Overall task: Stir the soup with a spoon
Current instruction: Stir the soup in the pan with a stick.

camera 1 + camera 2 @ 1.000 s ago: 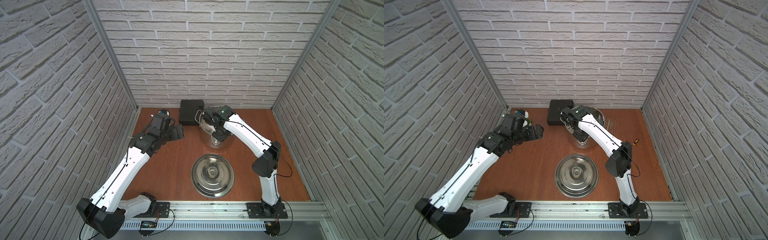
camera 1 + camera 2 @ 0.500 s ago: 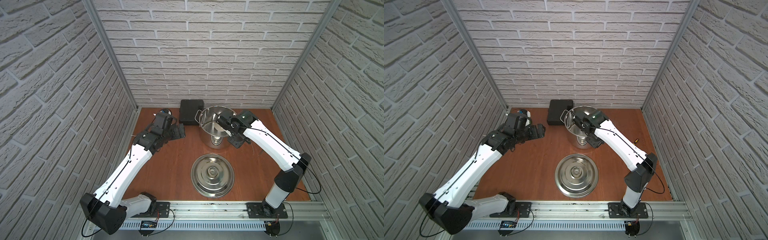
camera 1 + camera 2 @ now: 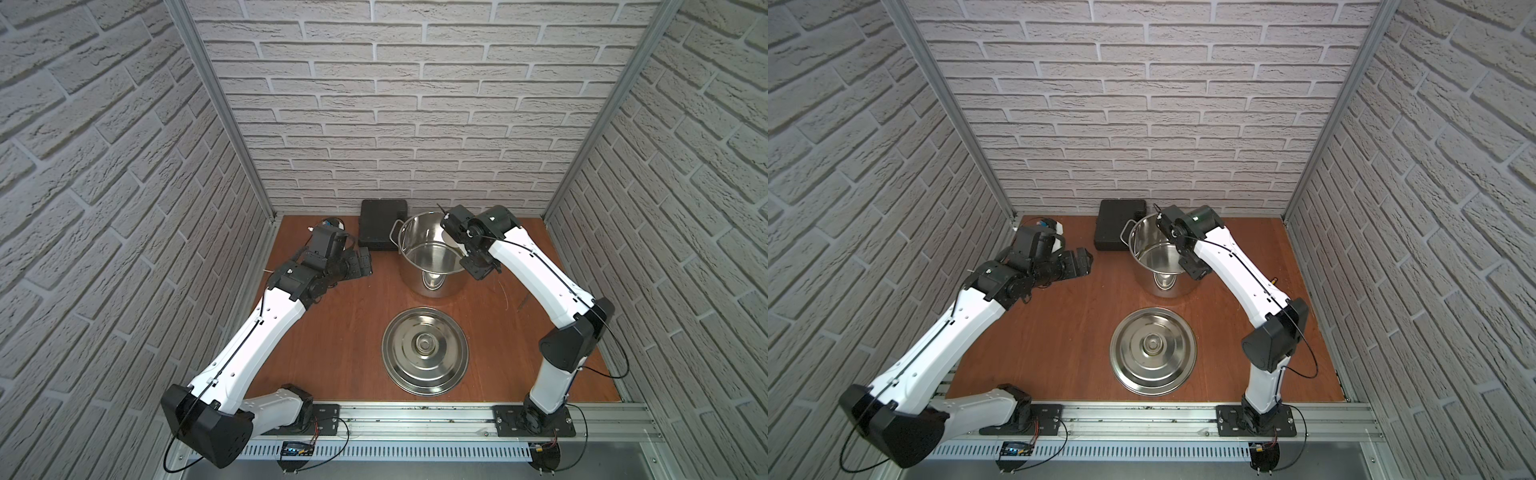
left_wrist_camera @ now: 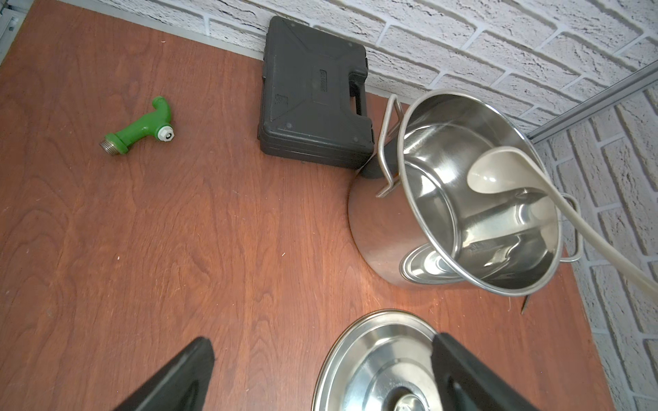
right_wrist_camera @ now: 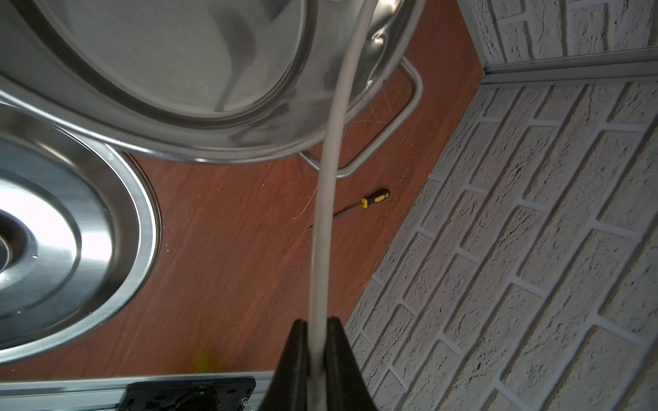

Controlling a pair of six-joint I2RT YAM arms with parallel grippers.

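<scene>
Cream-white ladle (image 4: 495,171) inside shiny steel pot (image 4: 447,142)

Left arm (image 3: 266,332) and right arm (image 3: 536,270): glossy white link shells are joined by matte black joint housings (image 3: 569,345). A thin black cable (image 3: 626,360) is looped outside each elbow. Black wedge-shaped fingers (image 5: 295,356) are noted. Flat black base plates (image 3: 528,419) are fitted at the feet.

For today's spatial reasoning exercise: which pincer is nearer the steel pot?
Right. The right pincer, shut on the ladle handle, is by the pot rim. The left pincer, open, hangs over the table well clear of the pot's opposite side.
</scene>
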